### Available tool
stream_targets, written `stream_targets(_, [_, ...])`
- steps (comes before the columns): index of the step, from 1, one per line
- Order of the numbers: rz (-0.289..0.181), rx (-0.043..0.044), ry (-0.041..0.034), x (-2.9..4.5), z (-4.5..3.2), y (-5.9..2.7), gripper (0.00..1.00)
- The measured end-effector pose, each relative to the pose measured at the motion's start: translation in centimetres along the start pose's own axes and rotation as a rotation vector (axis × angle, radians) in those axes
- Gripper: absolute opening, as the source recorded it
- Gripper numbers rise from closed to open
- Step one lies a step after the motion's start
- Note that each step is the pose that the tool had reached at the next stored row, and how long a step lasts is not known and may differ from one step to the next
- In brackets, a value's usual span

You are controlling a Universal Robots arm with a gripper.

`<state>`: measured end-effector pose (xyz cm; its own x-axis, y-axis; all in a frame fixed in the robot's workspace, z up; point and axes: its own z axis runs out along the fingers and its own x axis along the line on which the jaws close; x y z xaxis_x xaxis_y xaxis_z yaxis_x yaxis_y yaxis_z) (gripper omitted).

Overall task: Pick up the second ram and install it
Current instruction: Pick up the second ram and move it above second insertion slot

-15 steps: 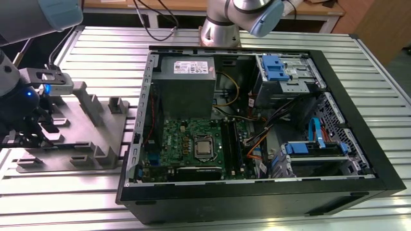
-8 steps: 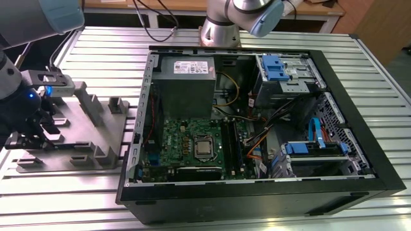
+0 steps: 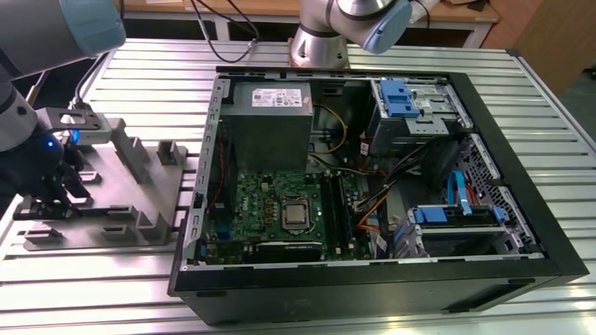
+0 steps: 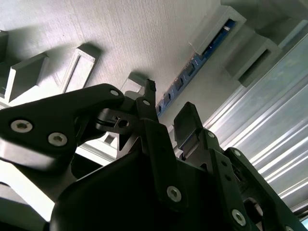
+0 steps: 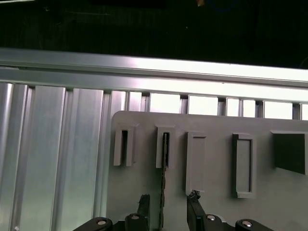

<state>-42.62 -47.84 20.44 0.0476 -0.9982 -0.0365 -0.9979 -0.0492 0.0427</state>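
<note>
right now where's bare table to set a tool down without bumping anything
Bare: the slatted table at the exterior view's lower left, by the grey fixture, and the strip beyond it beside the case. Crowded: the fixture, where the open claw straddles the second ram, and inside the case.

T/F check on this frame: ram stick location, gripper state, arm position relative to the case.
1. The second ram stands on edge in the gray fixture. True.
2. The gripper is shut on it. False: in the first wrist view its fingers sit on either side of the ram, with gaps.
3. The computer case is open, with the motherboard exposed. True.
4. The gripper hangs over the motherboard. False: it is at the fixture, on the exterior view's left of the case.
</note>
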Motion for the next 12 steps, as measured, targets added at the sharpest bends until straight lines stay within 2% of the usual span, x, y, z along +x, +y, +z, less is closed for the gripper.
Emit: stream_targets(12, [0.000, 0.0001, -0.0001, 0.02, 0.21, 0.01, 0.41])
